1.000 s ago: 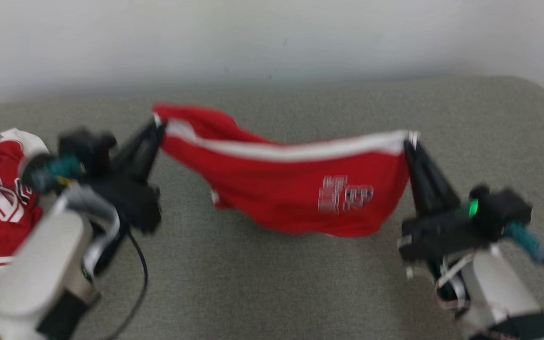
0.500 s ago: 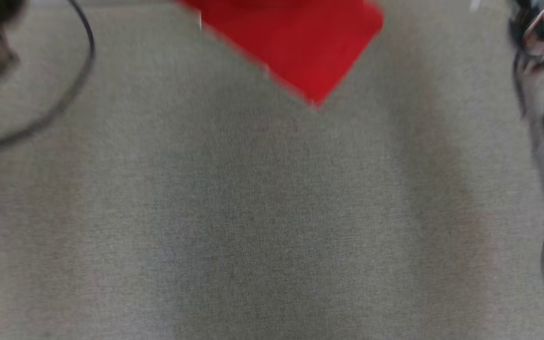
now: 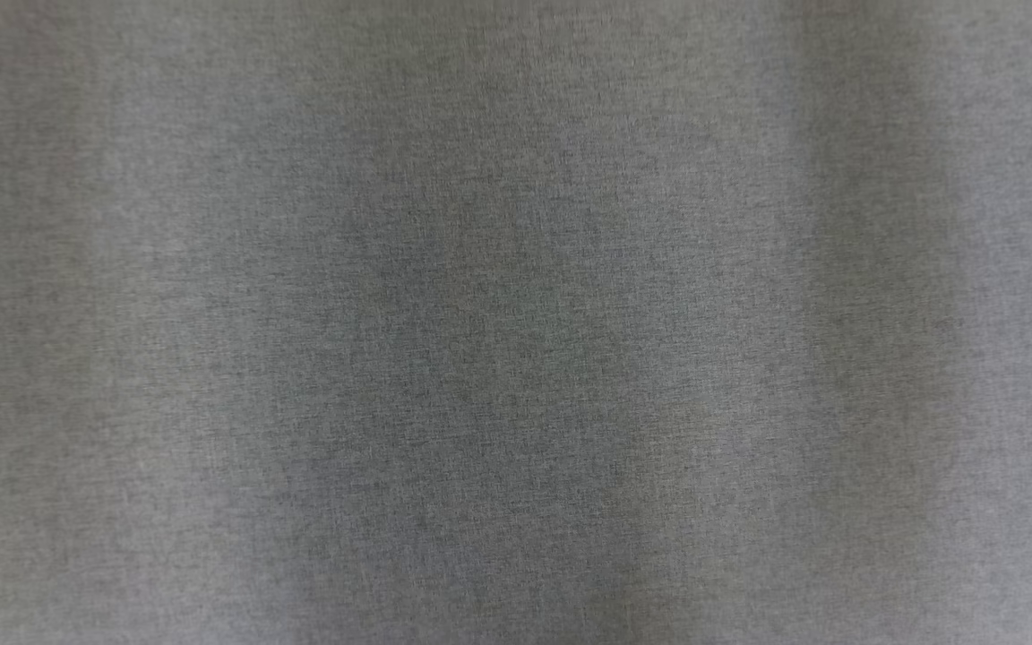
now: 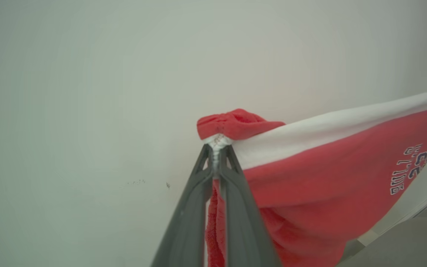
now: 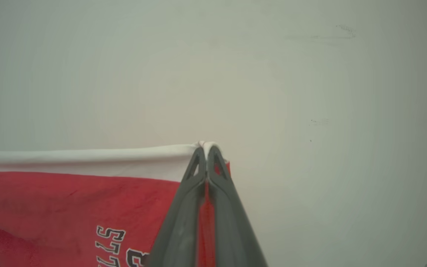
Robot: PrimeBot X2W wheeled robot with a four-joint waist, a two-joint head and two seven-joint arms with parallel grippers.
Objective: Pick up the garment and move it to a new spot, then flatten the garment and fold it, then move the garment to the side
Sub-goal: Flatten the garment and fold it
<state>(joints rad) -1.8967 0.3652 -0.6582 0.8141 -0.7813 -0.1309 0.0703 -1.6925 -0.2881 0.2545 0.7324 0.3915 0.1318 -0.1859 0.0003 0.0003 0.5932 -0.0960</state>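
Observation:
The garment (image 4: pixel 310 178) is a pair of red shorts with a white band along its upper edge and dark lettering. It hangs stretched in the air in front of a pale wall. In the left wrist view my left gripper (image 4: pixel 217 150) is shut on one bunched corner of the white band. In the right wrist view the garment (image 5: pixel 69 200) runs off to the left, and my right gripper (image 5: pixel 207 148) is shut on the band's other corner. The band is pulled fairly taut between the two grips.
The head view looks straight down on grey woven fabric surface (image 3: pixel 516 322). A pale wall (image 4: pixel 87 92) with a few small dark marks stands behind the garment. A strip of grey surface (image 4: pixel 413 241) shows at the left wrist view's lower right.
The head camera has tilted down, so the shorts and both arms slid up and out of its picture. Both grips on the band have held.

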